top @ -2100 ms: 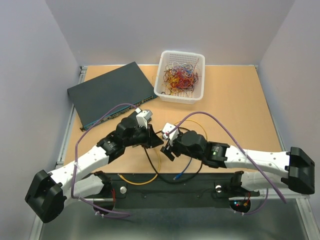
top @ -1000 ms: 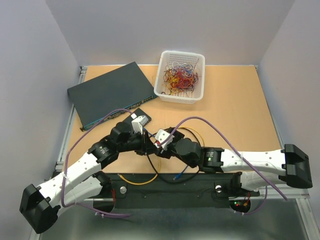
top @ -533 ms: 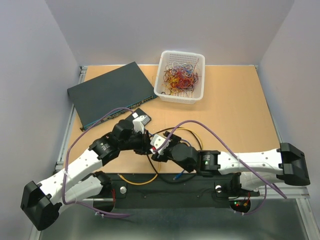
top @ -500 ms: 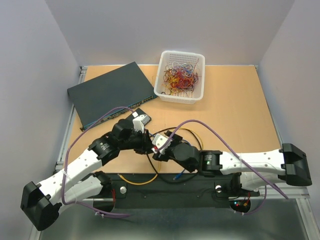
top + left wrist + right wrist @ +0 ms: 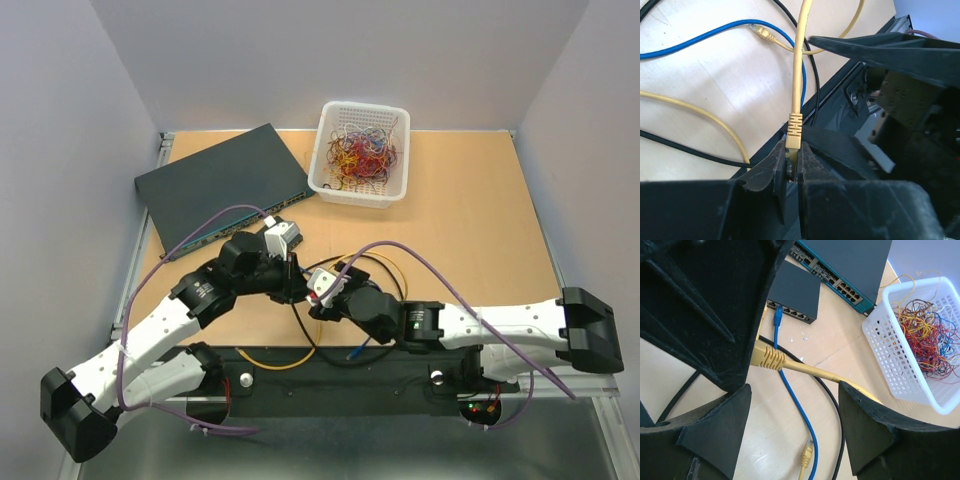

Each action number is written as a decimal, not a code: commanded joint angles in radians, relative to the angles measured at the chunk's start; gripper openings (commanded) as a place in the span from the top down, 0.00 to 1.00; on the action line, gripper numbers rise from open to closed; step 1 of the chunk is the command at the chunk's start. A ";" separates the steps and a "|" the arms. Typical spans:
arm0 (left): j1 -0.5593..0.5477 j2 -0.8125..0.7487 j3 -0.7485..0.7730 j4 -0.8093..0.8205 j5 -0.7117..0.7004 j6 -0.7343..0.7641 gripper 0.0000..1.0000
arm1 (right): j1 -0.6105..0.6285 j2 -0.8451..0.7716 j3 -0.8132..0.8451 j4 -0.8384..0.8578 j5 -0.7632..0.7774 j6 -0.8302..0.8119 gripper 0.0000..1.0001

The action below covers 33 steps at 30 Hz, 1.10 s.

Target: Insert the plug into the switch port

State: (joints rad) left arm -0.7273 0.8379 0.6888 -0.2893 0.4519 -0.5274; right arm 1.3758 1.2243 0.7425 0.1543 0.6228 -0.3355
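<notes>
Plug [image 5: 794, 131] tip hidden inside left hand [image 5: 792, 159].

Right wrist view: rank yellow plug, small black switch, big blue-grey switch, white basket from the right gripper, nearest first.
From the right gripper:
1. yellow plug, just ahead, left of centre.
2. small black switch, beyond it, upper centre.
3. big blue-grey switch at top and white basket at right: too close to call.

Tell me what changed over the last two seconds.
The right tool turned nearly in place and now straddles, open, the yellow cable whose plug the left tool pinches. The basket and large switch stayed put.
</notes>
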 commanded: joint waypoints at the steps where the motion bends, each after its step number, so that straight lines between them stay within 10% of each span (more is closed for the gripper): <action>1: -0.007 -0.014 0.063 0.016 0.030 0.018 1.00 | -0.030 0.049 0.078 0.085 -0.021 -0.034 0.25; 15: -0.009 0.001 0.052 0.025 0.068 0.037 1.00 | -0.037 0.113 0.133 0.203 -0.121 -0.106 0.29; 25: -0.009 -0.020 0.044 0.047 0.106 0.029 1.00 | -0.037 0.075 0.094 0.243 -0.173 -0.085 1.00; 33: -0.008 -0.056 0.052 0.055 0.012 0.033 0.91 | -0.038 -0.113 -0.060 0.292 -0.153 0.035 1.00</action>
State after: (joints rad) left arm -0.7223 0.8085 0.7139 -0.2523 0.4458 -0.4946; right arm 1.3418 1.2343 0.7166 0.2565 0.4633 -0.3828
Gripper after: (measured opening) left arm 0.180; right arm 0.012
